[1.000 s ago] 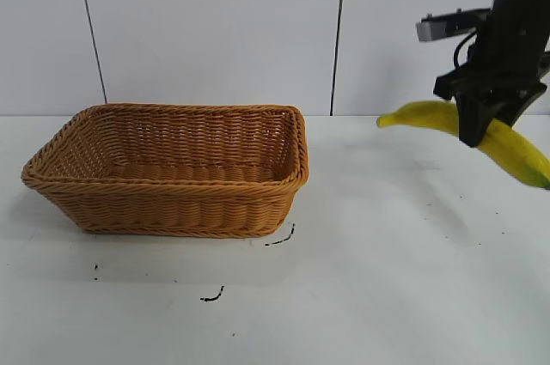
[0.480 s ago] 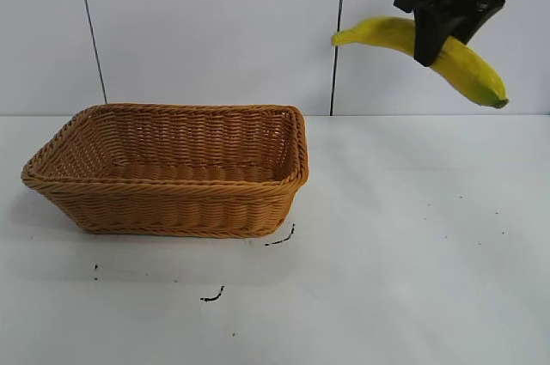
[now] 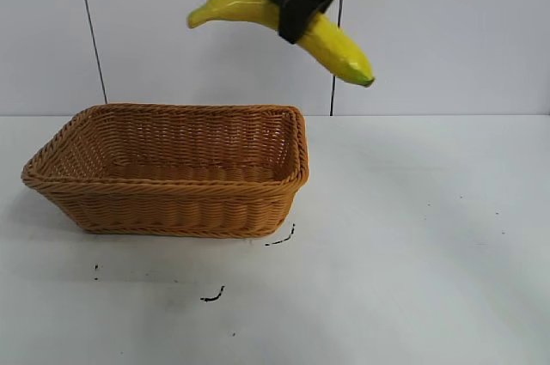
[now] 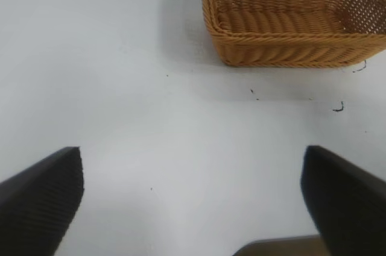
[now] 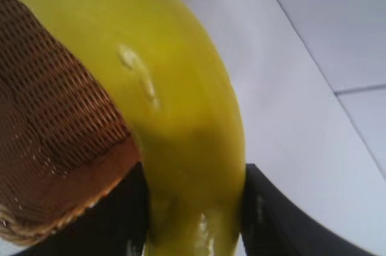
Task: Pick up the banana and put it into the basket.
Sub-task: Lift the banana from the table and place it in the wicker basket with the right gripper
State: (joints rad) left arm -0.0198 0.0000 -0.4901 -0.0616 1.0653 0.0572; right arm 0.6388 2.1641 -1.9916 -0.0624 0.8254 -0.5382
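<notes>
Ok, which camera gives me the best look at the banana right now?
The exterior view: it shows the whole banana held in the right claw, up in the air above the right end of the basket. The right wrist view shows only part of its yellow skin, close up. The left wrist view does not show it.

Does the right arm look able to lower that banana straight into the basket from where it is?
Probably not quite yet. The right claw holds the banana high above the basket, over its right end, with one tip past the rim. Nothing stands in the way.
</notes>
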